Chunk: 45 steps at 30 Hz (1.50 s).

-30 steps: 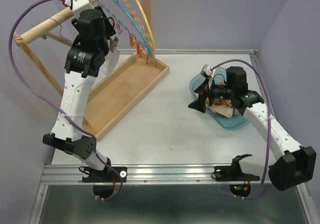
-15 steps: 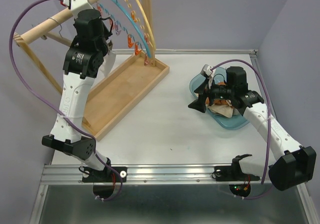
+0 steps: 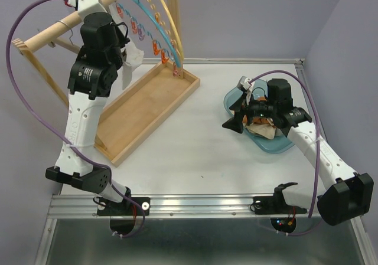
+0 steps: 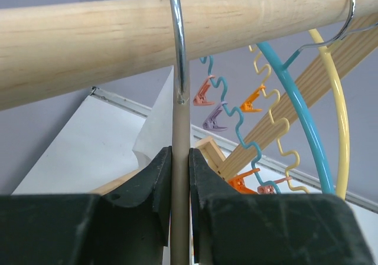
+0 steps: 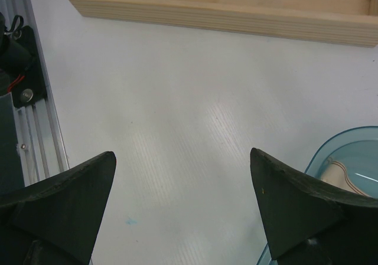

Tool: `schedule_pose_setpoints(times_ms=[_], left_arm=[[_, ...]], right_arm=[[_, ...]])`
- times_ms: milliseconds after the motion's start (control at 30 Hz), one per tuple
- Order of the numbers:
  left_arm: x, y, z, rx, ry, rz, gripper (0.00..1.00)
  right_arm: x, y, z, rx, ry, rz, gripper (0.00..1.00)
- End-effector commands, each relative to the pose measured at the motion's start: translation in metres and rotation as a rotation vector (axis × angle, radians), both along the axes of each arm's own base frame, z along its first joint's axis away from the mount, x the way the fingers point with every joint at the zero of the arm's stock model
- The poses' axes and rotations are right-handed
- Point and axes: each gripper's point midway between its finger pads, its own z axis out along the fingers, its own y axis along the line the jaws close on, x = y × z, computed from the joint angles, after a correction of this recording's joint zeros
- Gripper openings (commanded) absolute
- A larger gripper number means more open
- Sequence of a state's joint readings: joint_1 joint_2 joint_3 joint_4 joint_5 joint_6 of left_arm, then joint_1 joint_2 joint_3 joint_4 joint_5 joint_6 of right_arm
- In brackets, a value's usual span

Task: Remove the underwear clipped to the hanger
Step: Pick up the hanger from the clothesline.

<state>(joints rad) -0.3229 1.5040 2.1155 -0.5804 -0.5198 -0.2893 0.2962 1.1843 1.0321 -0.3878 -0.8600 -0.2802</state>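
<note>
Left gripper (image 4: pixel 180 166): pressed together on the hanger stem (image 4: pixel 181 120), the pale upright bar just under the chrome hook (image 4: pixel 175 35) that hangs over the wooden rod (image 4: pixel 88 35); upper left of the overhead frame
White underwear (image 3: pixel 134 57): hangs from that same hanger, just beside and below the pinching fingers; in the left wrist view it shows as a pale sheet behind the stem, left of centre; which clip holds it cannot be told
Long axis: the cloth hangs downward, in line with the stem; the rod runs across both
Other underwear: the underwear pile (image 3: pixel 264 130) lies in the blue tray (image 3: pixel 229 104), right of centre in the overhead frame
Right gripper (image 5: pixel 182 159): fingers spread wide, nothing between them; it hovers at the tray's left rim, facing bare table
Nearer arm: the left, touching the hanger itself; the right is well apart, across the table
Neighbours: blue hanger (image 4: pixel 295 94) and yellow hanger (image 4: pixel 344 117) to the right in the left wrist view; their clips in view hold nothing
What the move turns on: probably a pull on the cloth away from its clip, downward along its hang; the left grip seems placed to steady the hanger, so the free right gripper would have to cross to the upper left
</note>
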Motion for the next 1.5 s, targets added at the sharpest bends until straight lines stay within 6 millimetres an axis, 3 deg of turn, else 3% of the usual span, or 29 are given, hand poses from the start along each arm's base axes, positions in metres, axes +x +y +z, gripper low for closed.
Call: schedule_pose_setpoints(times_ms=[0, 400, 1033, 1467], left_arm=[[-0.036, 0.015, 0.066, -0.037, -0.193, 0.007, 0.0], [-0.054, -0.001, 0.084, -0.056, -0.246, -0.116, 0.0], [-0.084, -0.028, 0.055, -0.08, -0.205, -0.312, 0.0], [-0.115, -0.028, 0.041, -0.092, -0.195, -0.365, 0.0]], right_arm=[[0.001, 0.002, 0.002, 0.014, -0.027, 0.004, 1.0], [0.004, 0.002, -0.002, 0.006, -0.022, -0.002, 1.0], [0.005, 0.002, -0.005, 0.002, -0.022, 0.001, 1.0], [0.005, 0.002, -0.007, -0.002, -0.016, 0.002, 1.0]])
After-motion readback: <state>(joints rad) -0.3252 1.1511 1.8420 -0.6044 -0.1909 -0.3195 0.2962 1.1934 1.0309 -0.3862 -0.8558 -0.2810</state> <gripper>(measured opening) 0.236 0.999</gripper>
